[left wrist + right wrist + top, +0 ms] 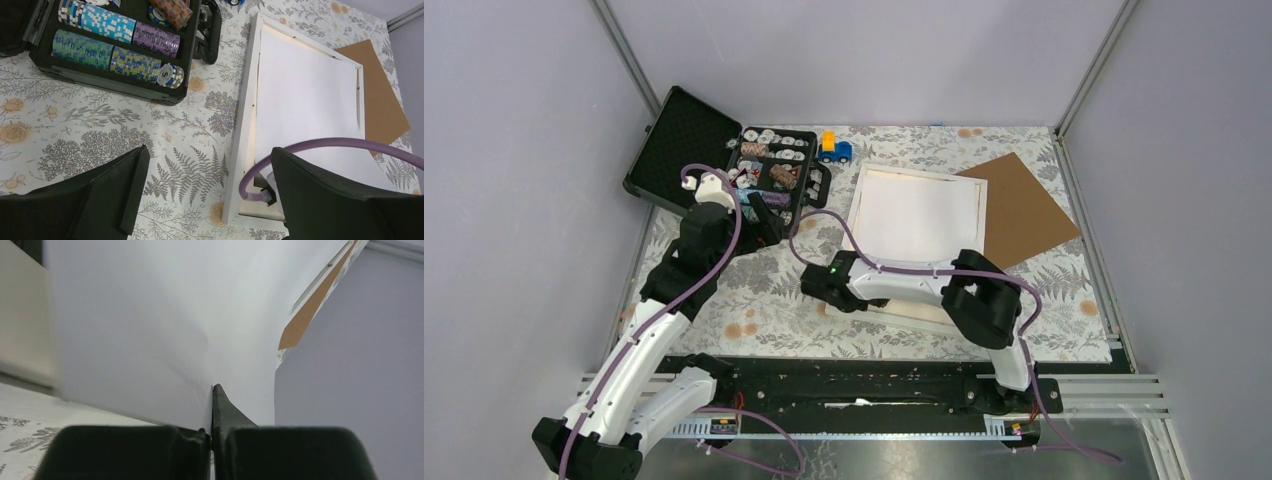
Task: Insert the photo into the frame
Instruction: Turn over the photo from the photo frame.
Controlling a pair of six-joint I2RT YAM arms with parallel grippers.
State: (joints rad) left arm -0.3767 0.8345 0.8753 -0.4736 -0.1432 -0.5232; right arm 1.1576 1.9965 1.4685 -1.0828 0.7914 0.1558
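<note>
Overhead and wrist views of a two-arm rig working on a leaf-patterned surface (100, 130). The white frame (247, 100) lies flat on its face, right of centre, with its back recess up. The photo (305, 95) lies in that recess, and I see only its plain white back, not the print. Most of the sheet rests inside the moulding. My right gripper (212, 400) has its jaws closed on the sheet's near edge, over the middle of the frame's near side, and the paper curves upward from the pinch. My left gripper (207, 170) hovers with its jaws wide open and empty, between the frame and an open black case of poker chips (686, 135). A brown backing board (382, 95) lies just beyond the frame's far-right corner, partly tucked under it.

I judge the task nearly done: the photo is placed but not settled. What is left is lowering the near edge flat and letting go.
</note>
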